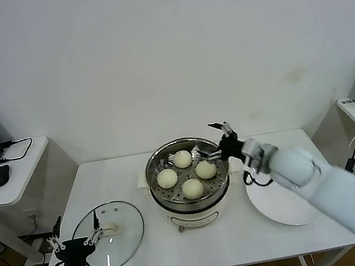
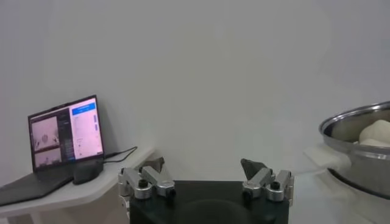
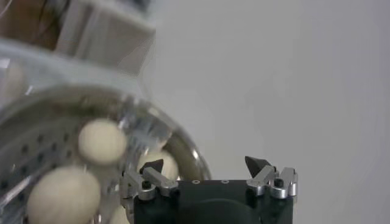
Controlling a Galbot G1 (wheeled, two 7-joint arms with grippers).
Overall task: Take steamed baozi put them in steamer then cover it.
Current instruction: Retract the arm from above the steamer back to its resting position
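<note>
Glass, metal-rimmed, the round clear cover lay flat on our white table, left of the shiny steel steamer holding four cream-white baozi. Our left gripper hovered at its near-left rim, jaws apart, far nearer than our empty, wide-open right gripper over the steamer's right rim. Its oblong handle lay just right of that left gripper.

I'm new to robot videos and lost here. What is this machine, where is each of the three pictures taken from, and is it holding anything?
It is a two-armed robot at a white table. The wide picture comes from its head; the other two come from cameras on its wrists. The steamer stands mid-table with four baozi on its perforated tray. The glass cover lies flat on the table to the robot's left, and a white plate lies bare to its right. The right gripper hangs open over the steamer's rim, holding nothing. The left gripper, also open and holding nothing, waits low by the cover. Laptops sit on side tables.
</note>
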